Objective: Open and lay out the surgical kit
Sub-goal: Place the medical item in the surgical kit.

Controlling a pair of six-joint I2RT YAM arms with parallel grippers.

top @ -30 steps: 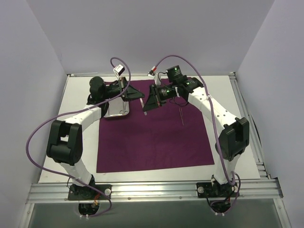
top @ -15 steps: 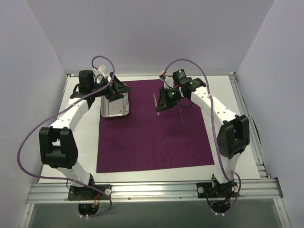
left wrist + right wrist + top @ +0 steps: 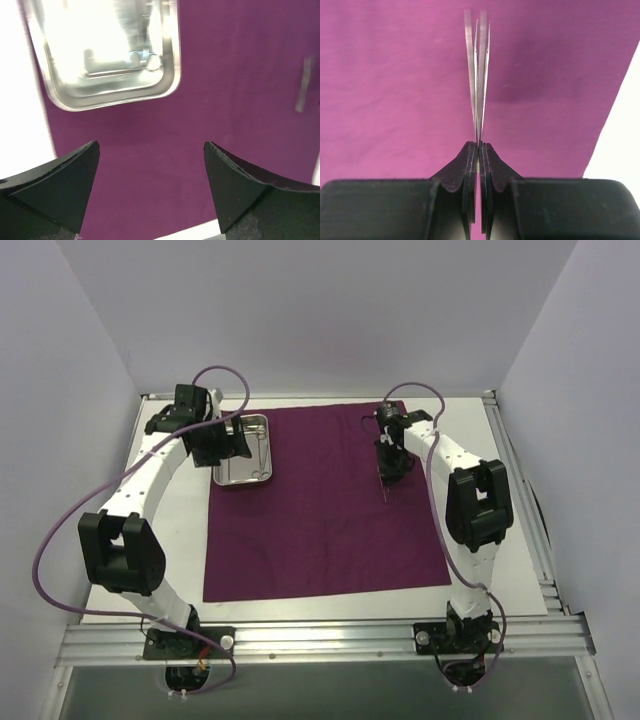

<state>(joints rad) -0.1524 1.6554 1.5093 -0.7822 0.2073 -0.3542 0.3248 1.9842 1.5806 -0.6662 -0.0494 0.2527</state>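
The surgical kit's magenta-purple cloth (image 3: 320, 530) lies spread flat. Its steel tray (image 3: 245, 468) sits on the cloth's far-left corner, with ring-handled scissors (image 3: 145, 60) inside. My left gripper (image 3: 228, 440) hangs over the tray's left side, open and empty; the left wrist view shows its jaws (image 3: 151, 150) wide apart above bare cloth (image 3: 150, 125), the tray (image 3: 167, 87) beyond. My right gripper (image 3: 388, 462) is low over the cloth's far right, shut on slim tweezers (image 3: 479, 75) that stick out ahead of its tips (image 3: 479, 145). A thin silver instrument (image 3: 384, 490) shows on the cloth beside it.
White table (image 3: 495, 510) borders the cloth on all sides, with a metal rail (image 3: 320, 640) at the near edge. Purple cables loop above both arms. A blurred silver sliver (image 3: 302, 90) lies on the cloth at the right of the left wrist view.
My left gripper opened, let go of the tweezers and drew back to the left. My right gripper carried the tweezers rightward across the cloth.
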